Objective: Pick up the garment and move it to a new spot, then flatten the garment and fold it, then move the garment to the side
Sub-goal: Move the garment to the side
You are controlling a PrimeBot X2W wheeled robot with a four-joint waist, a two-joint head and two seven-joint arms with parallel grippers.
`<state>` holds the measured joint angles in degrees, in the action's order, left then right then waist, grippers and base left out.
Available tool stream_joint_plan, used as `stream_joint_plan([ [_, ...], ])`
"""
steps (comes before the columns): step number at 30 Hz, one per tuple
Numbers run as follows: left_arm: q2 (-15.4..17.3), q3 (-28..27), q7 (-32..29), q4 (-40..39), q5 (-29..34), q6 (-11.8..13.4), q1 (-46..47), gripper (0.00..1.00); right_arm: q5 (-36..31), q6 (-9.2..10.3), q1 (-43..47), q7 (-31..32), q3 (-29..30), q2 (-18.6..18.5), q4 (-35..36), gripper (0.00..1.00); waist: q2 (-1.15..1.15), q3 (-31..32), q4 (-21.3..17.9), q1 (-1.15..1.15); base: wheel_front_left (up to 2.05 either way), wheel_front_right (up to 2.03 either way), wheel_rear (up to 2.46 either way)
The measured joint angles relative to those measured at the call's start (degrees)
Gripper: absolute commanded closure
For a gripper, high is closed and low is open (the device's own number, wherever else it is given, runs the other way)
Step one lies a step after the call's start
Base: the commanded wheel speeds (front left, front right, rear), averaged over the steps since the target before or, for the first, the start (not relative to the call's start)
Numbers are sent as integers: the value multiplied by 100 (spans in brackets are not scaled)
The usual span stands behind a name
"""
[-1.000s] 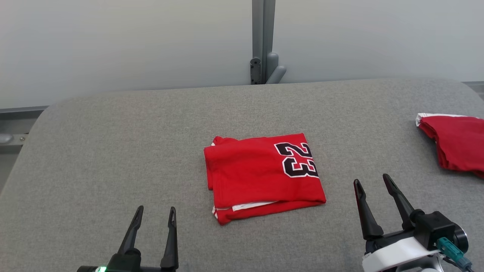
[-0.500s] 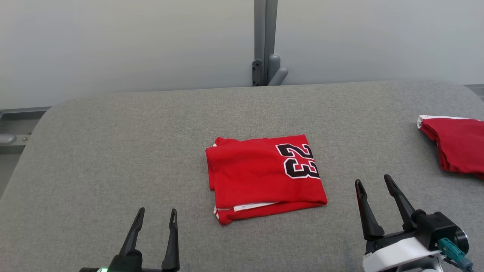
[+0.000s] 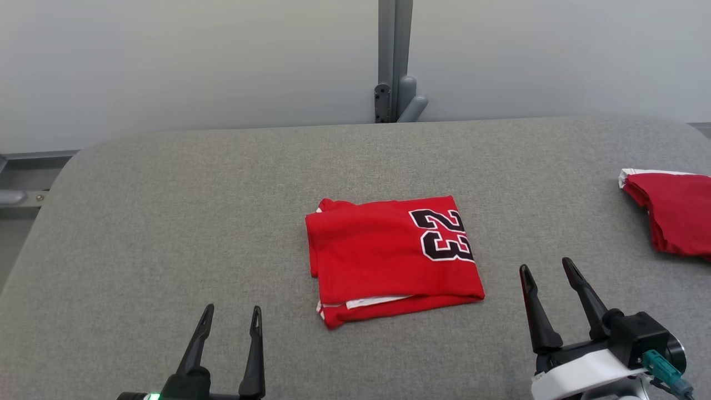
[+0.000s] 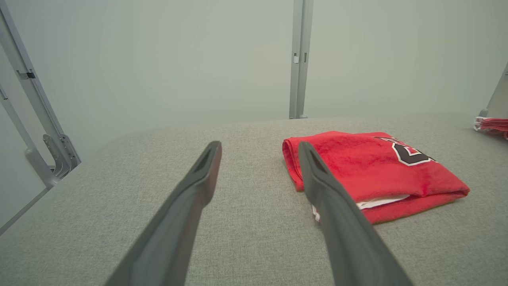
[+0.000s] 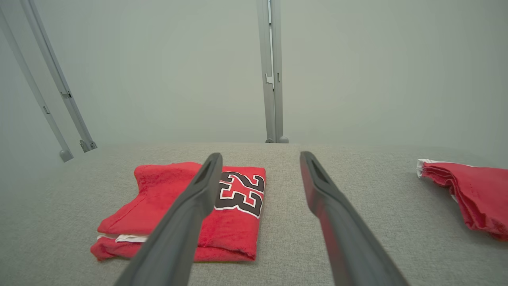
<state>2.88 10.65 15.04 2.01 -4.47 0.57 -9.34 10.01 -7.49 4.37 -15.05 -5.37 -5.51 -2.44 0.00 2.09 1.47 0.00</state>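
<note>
While both pincers stand with their long dark fingers spread wide and nothing between them, neither touches any cloth: the left gripper (image 3: 233,308) hovers at the near left of the grey table (image 3: 166,222), its fingers pointing away from the robot, and the right gripper (image 3: 545,264) hovers at the near right, tilted a little to the left. The folded red garment (image 3: 389,261) lies flat in the middle of the table between the two, apart from both, with its black and white number 23 (image 3: 442,235) turned sideways on the right half and a strip of white trim showing along the near edge. In the left wrist view it lies just beyond and to the right of the right-hand finger. A second pile of red cloth (image 3: 675,214) lies at the far right edge of the table, well apart from the folded garment. Since a second ago the whole head view has slid slightly to the right, the grey post (image 3: 394,55) included, so the camera has turned; the garment keeps its place on the table, and both grippers stay as wide and as idle as they were.
</note>
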Motion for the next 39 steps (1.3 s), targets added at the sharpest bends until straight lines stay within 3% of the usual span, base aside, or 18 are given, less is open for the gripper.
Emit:
stream_joint_plan([
  [8, 0, 42, 1, -9, 42, -4, 11, 0, 107, 0, -20, -1, -64, -2, -87, 0, 0, -57, 109, 0, 0, 0, 0],
  [13, 0, 125, 0, -86, 59, -7, 55, 0, 503, 0, -319, -1, -231, -22, -646, 0, 0, -159, 148, 0, 0, 0, 0],
  [16, 0, 209, 1, -119, 104, -20, 109, 0, 1170, 0, -688, -1, -474, -66, -1195, 0, 0, -234, 173, 0, 0, 0, 0],
  [27, 0, 375, 0, -114, 134, -136, 426, 0, 3821, 1, -2370, 218, -1567, -845, -2679, 0, 0, -661, 332, 0, 0, 0, 0],
  [39, 0, 447, 0, -93, 107, -158, 797, 0, 6208, 1, -3083, 1223, -2187, -1383, -3028, 0, 0, -1245, 608, 0, 0, 0, 0],
])
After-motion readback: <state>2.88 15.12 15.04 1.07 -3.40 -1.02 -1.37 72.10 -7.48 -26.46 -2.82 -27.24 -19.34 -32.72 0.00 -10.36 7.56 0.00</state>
